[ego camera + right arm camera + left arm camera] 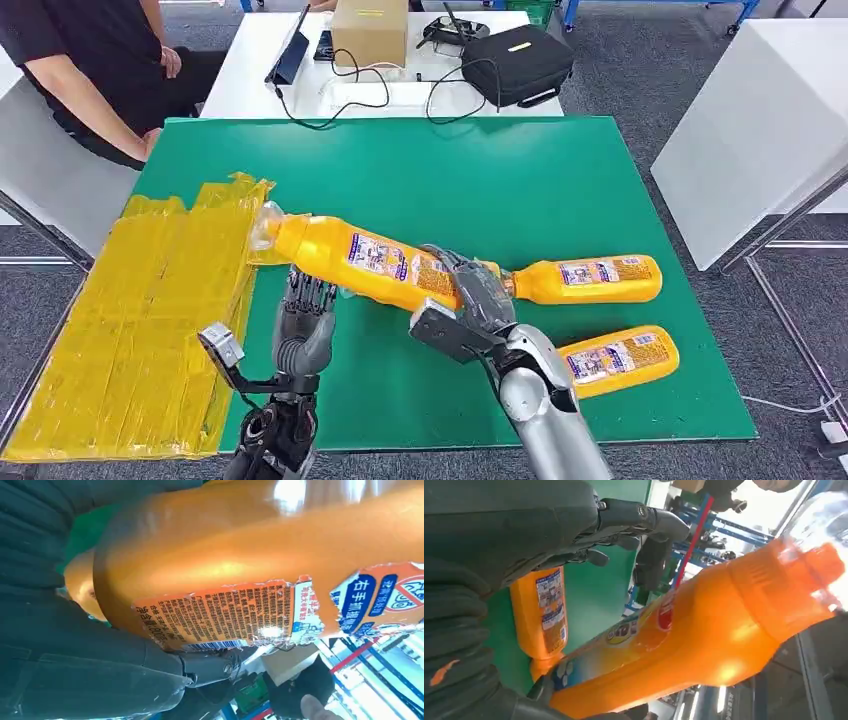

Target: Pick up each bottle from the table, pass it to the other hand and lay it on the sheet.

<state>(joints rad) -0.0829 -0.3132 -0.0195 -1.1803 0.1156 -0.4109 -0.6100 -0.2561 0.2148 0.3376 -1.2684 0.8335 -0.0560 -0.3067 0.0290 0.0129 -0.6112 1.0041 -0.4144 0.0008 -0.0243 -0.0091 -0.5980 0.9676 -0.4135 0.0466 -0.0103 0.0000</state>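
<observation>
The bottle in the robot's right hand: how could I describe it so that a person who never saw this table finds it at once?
Start at the green table, where three orange bottles show. The held bottle is raised above the table's middle, in the right hand, its clear cap toward the yellow sheet. Unlike the two lying bottles near the right edge, it is in the air, with the left hand just under it.

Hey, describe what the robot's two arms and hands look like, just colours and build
The right arm is smooth silver metal with rounded joints; the left arm is black. The left hand and right hand are dark grey, with many segmented fingers. A small grey boxy camera sticks out on a black bracket at each wrist. In the wrist views, each hand has a ribbed grey cover and a thick grey thumb.
</observation>
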